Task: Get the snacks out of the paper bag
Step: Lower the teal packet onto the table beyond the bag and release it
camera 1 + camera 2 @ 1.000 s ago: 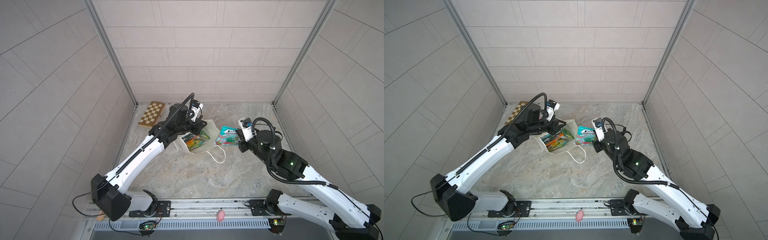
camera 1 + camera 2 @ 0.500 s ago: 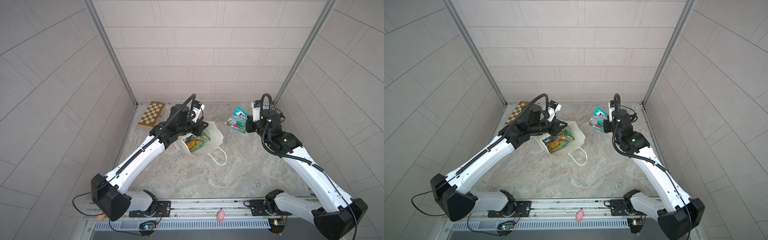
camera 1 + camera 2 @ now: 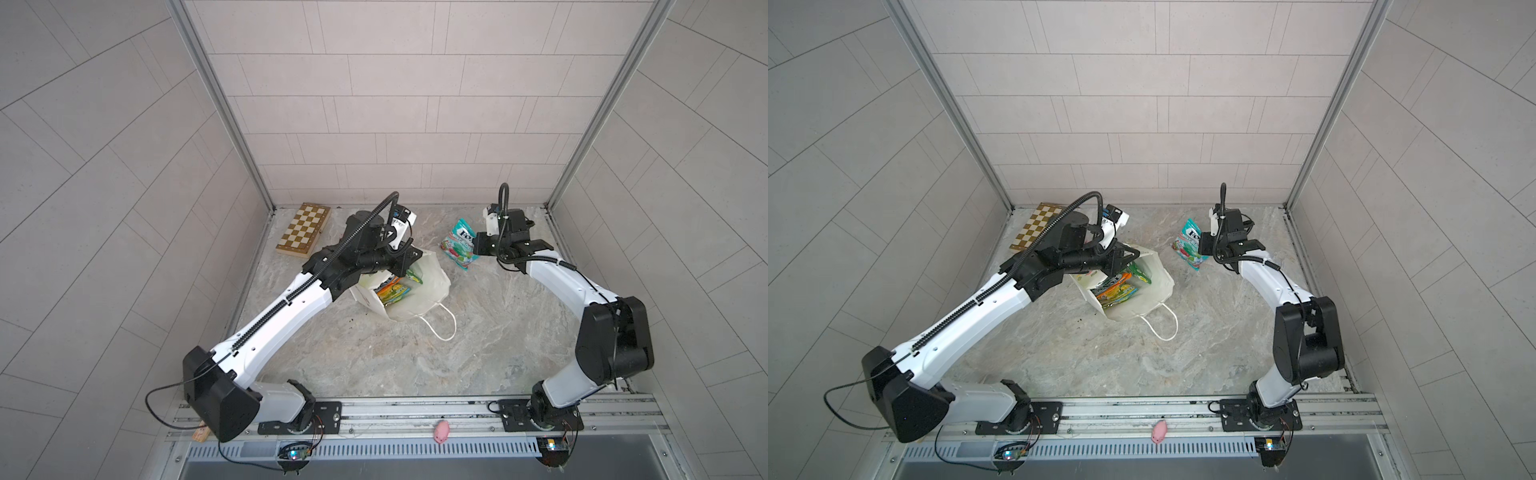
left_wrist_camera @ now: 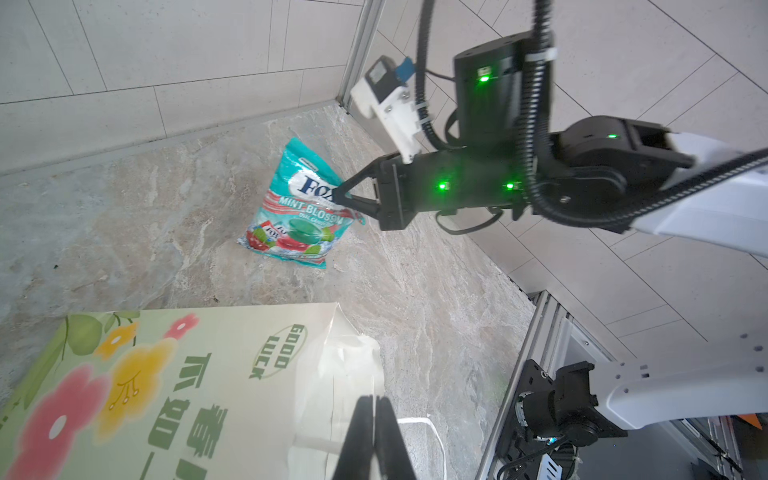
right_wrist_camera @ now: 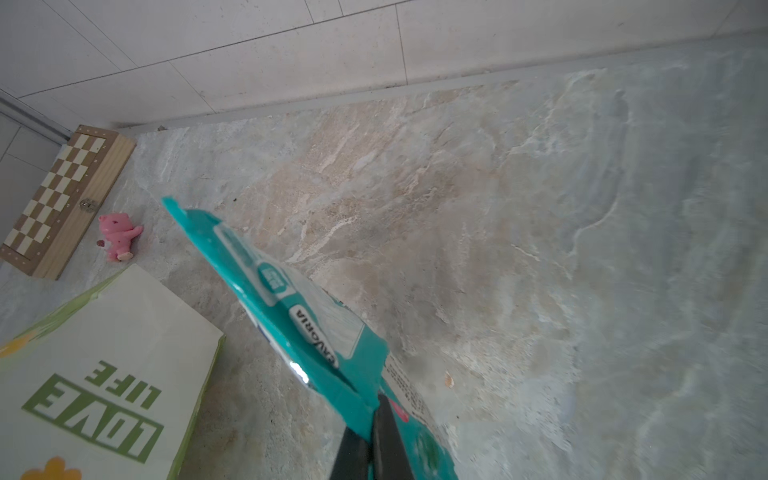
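In both top views the left arm (image 3: 291, 307) hides one side of the bag (image 3: 432, 284), part of the packets (image 3: 392, 293) inside, so their number cannot be told, and the pink toy (image 5: 118, 241) by the chessboard (image 5: 62, 195). The left fingers (image 4: 357, 440) and right fingers (image 5: 388, 440) are cut off by their wrist views' edges. The teal packet (image 5: 291, 307) is blurred close up, one end out of frame.

White paper bag (image 3: 432, 282) mouth open, colourful packets (image 3: 392, 293) inside; teal FOX'S packet (image 3: 459, 245) out, tilted, near bag's right side.

Bright, even, soft-shadowed light; wrist views blur close up.
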You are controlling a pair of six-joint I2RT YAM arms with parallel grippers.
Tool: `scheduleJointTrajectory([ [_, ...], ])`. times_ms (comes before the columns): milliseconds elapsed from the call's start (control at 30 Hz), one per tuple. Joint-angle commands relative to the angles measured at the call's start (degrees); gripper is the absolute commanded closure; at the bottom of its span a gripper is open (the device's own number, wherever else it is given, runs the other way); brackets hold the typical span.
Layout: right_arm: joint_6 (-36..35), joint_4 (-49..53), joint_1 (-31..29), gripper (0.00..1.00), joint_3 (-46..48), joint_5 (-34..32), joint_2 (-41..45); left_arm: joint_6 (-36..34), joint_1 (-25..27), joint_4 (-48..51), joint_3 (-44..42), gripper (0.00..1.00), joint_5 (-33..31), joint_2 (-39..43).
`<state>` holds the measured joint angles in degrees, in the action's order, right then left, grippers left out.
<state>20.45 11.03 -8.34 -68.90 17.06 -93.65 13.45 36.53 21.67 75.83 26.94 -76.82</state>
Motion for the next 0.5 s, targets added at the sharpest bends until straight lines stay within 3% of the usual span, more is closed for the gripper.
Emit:
scheduleJointTrajectory([
  [0,5.1,-10.03,1.27,1.0,-2.85,7.15,-3.65,-1.36,0.48,0.78,-0.27,1.0,0.4,0.06],
  [200,11.43,-17.34,3.88,1.0,-5.11,9.05,-12.48,-1.68,0.56,1.18,-0.23,1.0,-0.22,-0.13],
  [467,14.44,-16.86,7.12,1.0,-8.5,9.29,-19.73,-1.72,0.6,1.49,0.0,1.0,-0.13,-0.46],
])
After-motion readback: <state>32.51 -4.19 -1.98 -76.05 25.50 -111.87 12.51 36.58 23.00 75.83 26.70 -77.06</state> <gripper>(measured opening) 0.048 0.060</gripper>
